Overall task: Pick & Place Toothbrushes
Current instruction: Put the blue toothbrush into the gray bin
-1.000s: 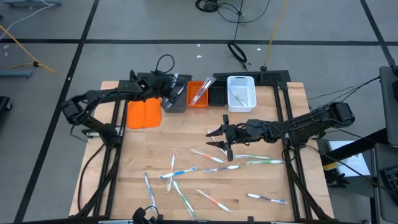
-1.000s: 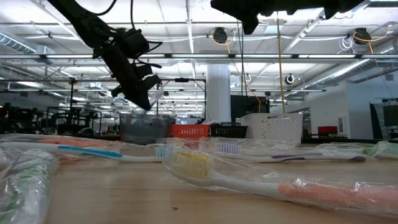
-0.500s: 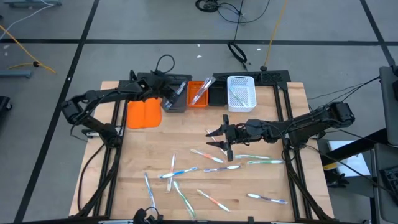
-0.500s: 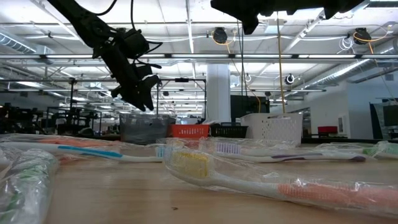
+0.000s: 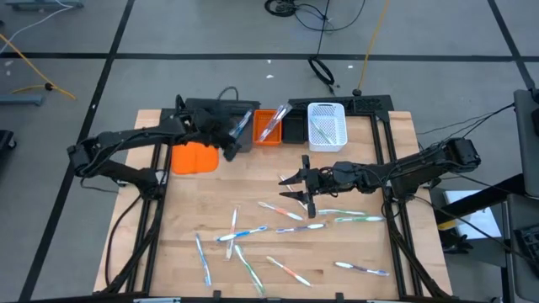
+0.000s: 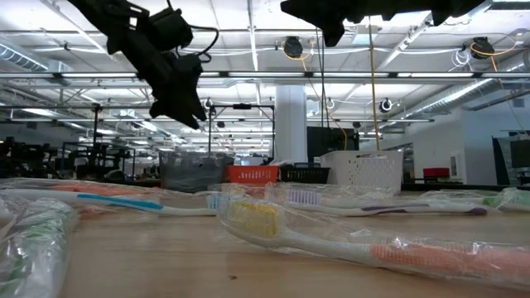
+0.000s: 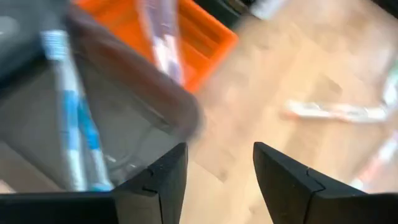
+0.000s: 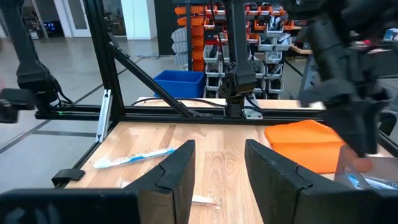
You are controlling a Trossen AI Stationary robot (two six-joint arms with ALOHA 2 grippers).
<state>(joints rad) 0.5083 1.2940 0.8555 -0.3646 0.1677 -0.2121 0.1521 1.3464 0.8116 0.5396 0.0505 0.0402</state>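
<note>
— Where is the left claw (image 5: pixel 229 135)?
— Up at the far side of the surface (image 5: pixel 253 202), above the grey bin (image 5: pixel 240 133). Its fingers are spread and hold nothing. Its wrist view looks down into that bin, where a blue-and-white toothbrush (image 7: pixel 76 118) lies.

— And the right claw (image 5: pixel 295 187)?
— Near the middle of the surface, raised just beyond the scattered toothbrushes (image 5: pixel 286 227). Its fingers stand apart, empty.

— Where are the brushes?
— Most lie loose across the near half of the wood, some crossing each other. One rests in the orange bin (image 5: pixel 269 128) and one in the white mesh bin (image 5: pixel 327 126). The black bin (image 5: pixel 294 129) sits between those two.

— Anything else up there?
— A flat orange lid (image 5: pixel 194 157) lies beside the grey bin, partly under the left arm. From the low view, wrapped brushes (image 6: pixel 331 240) fill the foreground, with the bins in a row behind.
</note>
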